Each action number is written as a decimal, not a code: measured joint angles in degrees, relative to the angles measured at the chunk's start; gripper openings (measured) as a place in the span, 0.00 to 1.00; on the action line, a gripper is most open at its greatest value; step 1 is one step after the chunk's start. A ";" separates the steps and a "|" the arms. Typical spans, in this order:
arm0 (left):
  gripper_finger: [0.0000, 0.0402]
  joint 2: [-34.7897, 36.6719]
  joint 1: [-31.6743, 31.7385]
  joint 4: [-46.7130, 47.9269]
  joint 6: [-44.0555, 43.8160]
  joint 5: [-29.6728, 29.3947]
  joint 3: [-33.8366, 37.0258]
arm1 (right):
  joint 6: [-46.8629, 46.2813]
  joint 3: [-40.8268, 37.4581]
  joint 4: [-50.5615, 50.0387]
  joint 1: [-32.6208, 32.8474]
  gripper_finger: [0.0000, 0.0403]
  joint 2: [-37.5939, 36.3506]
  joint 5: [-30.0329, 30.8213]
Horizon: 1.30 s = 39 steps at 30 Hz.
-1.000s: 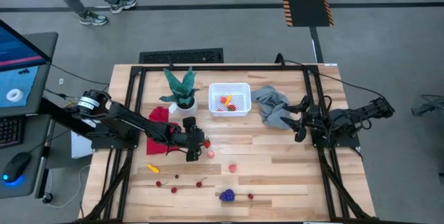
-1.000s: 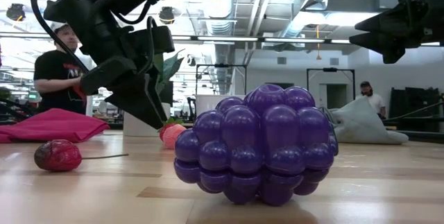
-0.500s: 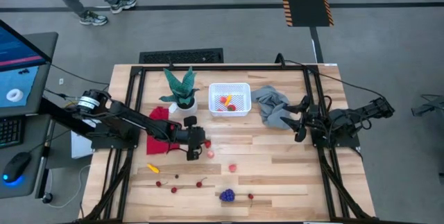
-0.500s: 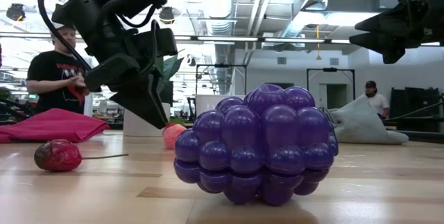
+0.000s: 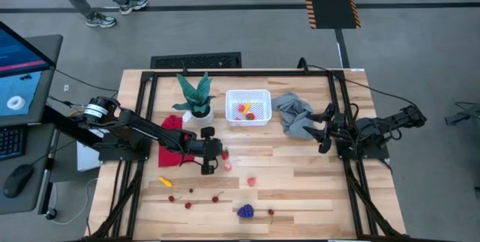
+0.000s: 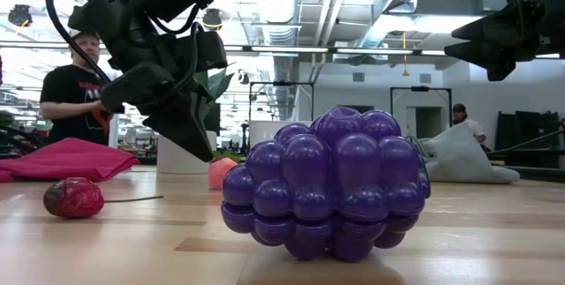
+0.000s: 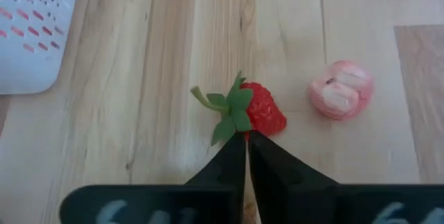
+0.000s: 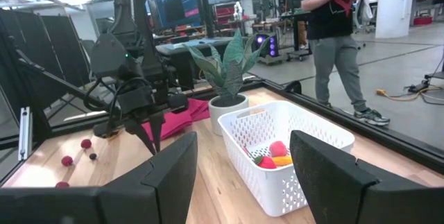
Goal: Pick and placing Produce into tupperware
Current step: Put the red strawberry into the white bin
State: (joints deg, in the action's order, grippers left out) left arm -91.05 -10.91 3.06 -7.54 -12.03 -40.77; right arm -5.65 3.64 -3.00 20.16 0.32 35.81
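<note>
On the left half of the bench (image 5: 300, 189), the left end effector (image 5: 208, 168) hangs low over the wood, its two fingers (image 7: 239, 161) clenched together with nothing between them. Their tips sit right at a red strawberry (image 7: 260, 109), which lies on the boards just beyond them, ungripped, green leaves spread toward the far side. A pink ball (image 7: 340, 90) rests close beside the strawberry on the near side. Behind the arm lies a red cloth (image 5: 171, 138), and farther back stands a green potted plant (image 5: 196, 96). Along the near left edge a yellow piece (image 5: 164, 182) and several dark red cherries (image 5: 188, 204) are scattered apart from each other. Toward the middle, another pink piece (image 5: 252, 181) lies alone, and the purple grape bunch (image 5: 245, 211) sits at the near edge. At the far middle stands the tupperware (image 5: 248, 108), holding a few red and yellow produce pieces (image 8: 274, 156). Right of it lies a crumpled grey cloth (image 5: 294, 115). On the right side the right end effector (image 5: 324, 131) waits above the bench near that cloth, its fingers spread apart and empty. A person (image 6: 75, 86) stands in the room beyond.
</note>
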 joint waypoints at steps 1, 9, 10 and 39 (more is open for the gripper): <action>0.04 0.00 0.01 0.07 -0.36 -0.09 0.00 | 0.00 0.00 0.02 0.00 0.63 0.00 0.00; 0.12 0.02 0.01 0.71 -1.03 -1.24 0.00 | 0.00 0.00 0.00 0.00 0.63 0.00 0.00; 0.14 0.02 0.01 0.76 -1.10 -1.69 0.00 | 0.00 0.00 0.00 0.00 0.63 0.00 0.00; 0.00 0.16 1.25 -4.23 3.04 2.14 0.02 | -0.42 -1.01 0.37 0.00 0.63 0.00 0.02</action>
State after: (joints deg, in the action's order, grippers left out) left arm -90.88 -9.66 -1.17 -4.51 -9.89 -40.75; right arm -6.07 2.63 -2.63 20.16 0.32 35.83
